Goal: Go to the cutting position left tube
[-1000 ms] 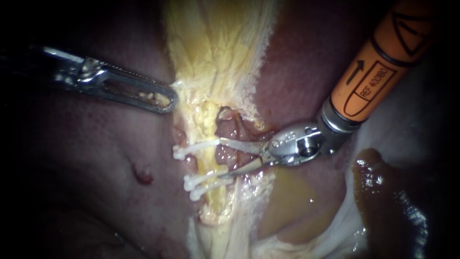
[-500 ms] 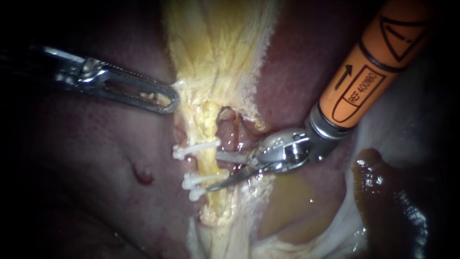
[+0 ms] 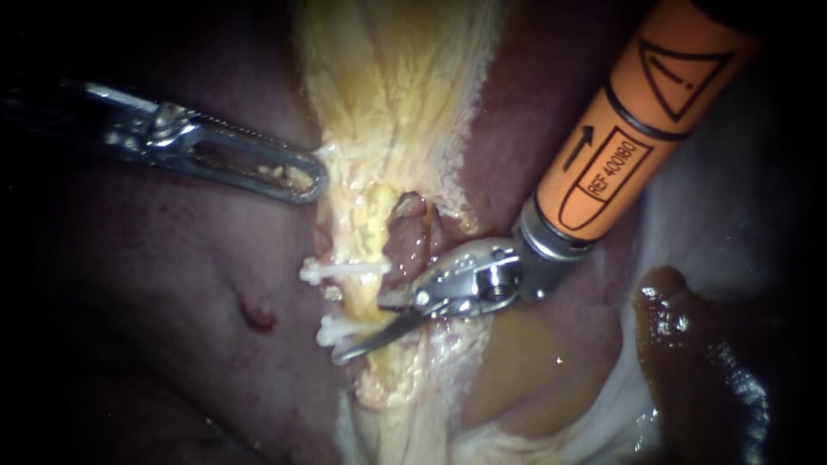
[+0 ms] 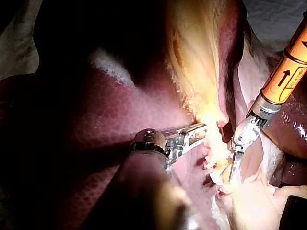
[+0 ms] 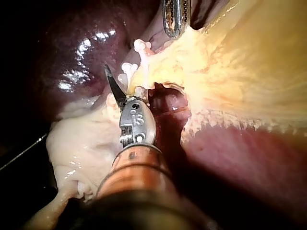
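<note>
**Right claw pushed in across the clipped tube**

Over the last second my right claw (image 3: 362,327) has slid forward, across the left tube (image 3: 369,297). Its lower blade tip, which was short of the lower clips (image 3: 338,330), now lies over them and pokes out on their far side. The upper blade is mostly hidden against the tube, just short of the upper clip (image 3: 340,269). That clip has been nudged a little away from me.

This claw is spread, with a clear gap between its blades and nothing pinched. The left tube sits in that gap or right against it. I cannot tell from any view whether the upper blade passes in front of it or behind.

My left claw (image 3: 301,179) is clenched on the edge of the pale yellow tissue (image 3: 388,95), beyond my right claw, keeping the sheet taut over the liver (image 3: 172,284).

I judge the tube to be soft, thin, wet and slippery. It will give and roll off a blade rather than resist. The clips look easy to disturb. The place to take it is the bare stretch between the upper clip and the lower pair. My lower blade looks too close to the lower clips for that.
</note>
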Controlling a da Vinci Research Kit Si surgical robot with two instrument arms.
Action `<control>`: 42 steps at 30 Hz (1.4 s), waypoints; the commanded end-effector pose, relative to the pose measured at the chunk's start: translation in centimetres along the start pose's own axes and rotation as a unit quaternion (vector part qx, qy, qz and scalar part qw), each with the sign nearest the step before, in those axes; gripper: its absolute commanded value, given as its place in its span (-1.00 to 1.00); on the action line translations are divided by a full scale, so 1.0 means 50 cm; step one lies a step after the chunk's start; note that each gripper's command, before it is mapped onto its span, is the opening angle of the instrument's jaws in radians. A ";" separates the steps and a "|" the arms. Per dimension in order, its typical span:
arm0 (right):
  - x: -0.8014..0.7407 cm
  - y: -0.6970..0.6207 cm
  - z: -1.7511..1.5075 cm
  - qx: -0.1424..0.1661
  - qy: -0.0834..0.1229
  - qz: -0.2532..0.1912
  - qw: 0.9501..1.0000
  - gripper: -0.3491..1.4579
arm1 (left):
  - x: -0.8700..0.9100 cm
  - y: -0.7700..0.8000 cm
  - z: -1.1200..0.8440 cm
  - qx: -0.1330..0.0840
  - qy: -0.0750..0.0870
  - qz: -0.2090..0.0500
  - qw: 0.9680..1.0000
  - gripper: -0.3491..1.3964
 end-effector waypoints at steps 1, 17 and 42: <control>0.0002 0.0003 0.0005 -0.002 0.007 0.003 1.000 0.88 | 0.0000 0.0000 0.0001 0.000 0.000 0.000 1.000 -1.00; 0.0022 0.0036 0.0013 -0.017 0.066 0.046 0.997 0.85 | 0.0000 0.0000 0.0003 -0.002 -0.001 0.000 1.000 -1.00; 0.0081 -0.0049 -0.0002 0.053 0.092 0.036 0.994 0.90 | 0.0001 0.0007 0.0004 -0.001 -0.001 0.000 1.000 -1.00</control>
